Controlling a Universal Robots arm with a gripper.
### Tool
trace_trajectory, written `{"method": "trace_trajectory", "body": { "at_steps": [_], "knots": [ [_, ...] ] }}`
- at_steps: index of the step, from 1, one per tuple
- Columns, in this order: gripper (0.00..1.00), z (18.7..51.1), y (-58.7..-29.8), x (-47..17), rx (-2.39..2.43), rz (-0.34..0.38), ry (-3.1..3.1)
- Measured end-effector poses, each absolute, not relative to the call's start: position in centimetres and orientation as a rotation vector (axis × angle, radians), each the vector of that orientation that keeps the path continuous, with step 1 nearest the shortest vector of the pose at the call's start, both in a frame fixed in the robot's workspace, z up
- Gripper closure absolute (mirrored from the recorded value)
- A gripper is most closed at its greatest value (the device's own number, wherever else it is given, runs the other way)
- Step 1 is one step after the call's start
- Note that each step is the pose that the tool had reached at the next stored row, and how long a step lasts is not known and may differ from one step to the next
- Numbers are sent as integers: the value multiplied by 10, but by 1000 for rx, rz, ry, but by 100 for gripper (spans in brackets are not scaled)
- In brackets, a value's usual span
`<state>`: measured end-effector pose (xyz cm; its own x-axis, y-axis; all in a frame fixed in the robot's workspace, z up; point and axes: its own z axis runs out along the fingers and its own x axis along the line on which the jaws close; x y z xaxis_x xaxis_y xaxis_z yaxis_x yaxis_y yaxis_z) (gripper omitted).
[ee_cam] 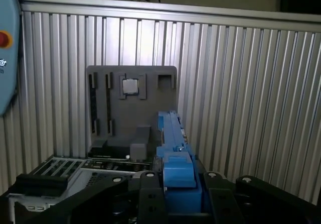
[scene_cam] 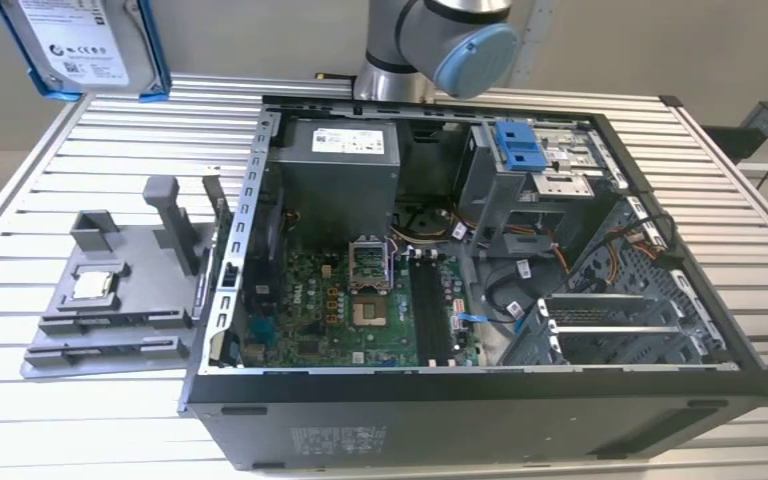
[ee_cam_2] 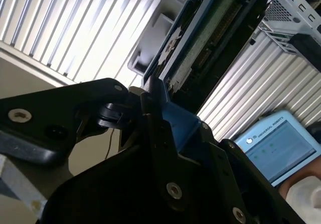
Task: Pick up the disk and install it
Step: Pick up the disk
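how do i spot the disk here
Find the open case on the slatted table, then look past its far corner on the exterior view's left. The disk hangs there in the claw: a flat silver slab with a white label and blue rail, unlike the small square chip in the grey tray.
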<state>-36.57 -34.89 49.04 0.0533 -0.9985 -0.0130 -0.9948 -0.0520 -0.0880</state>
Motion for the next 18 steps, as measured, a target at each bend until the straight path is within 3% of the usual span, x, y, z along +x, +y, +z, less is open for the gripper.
{"method": "trace_trajectory", "body": {
  "at_steps": [18],
  "knots": [
    [100,490,-349,-292,-2226,-79,2111]
  ]
}}
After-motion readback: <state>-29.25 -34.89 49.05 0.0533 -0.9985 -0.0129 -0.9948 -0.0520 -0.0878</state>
